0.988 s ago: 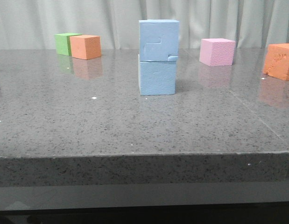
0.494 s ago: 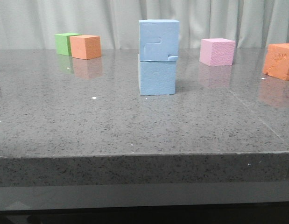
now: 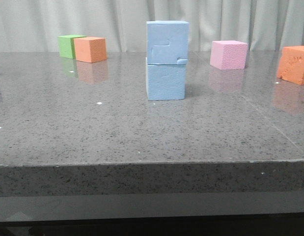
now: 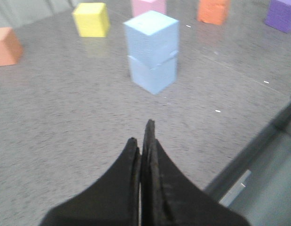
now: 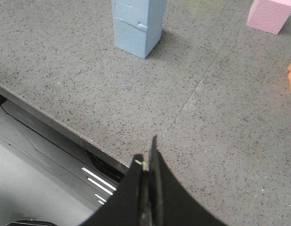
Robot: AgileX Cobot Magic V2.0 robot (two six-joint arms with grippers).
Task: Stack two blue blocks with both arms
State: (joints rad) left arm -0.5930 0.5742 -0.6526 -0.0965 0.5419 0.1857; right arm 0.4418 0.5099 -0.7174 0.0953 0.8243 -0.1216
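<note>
Two pale blue foam cubes stand stacked in the middle of the grey table. The upper blue block (image 3: 167, 42) has notched cut marks on its front face and sits slightly offset on the lower blue block (image 3: 165, 81). The stack also shows in the left wrist view (image 4: 152, 56) and the right wrist view (image 5: 138, 26). My left gripper (image 4: 141, 134) is shut and empty, well back from the stack over the table. My right gripper (image 5: 147, 153) is shut and empty, near the table's front edge. Neither gripper shows in the front view.
A green cube (image 3: 69, 45) and an orange cube (image 3: 90, 49) sit at the back left. A pink cube (image 3: 229, 54) sits at the back right, an orange cube (image 3: 294, 64) at the far right. The left wrist view also shows a yellow cube (image 4: 91, 19) and a purple cube (image 4: 281, 14).
</note>
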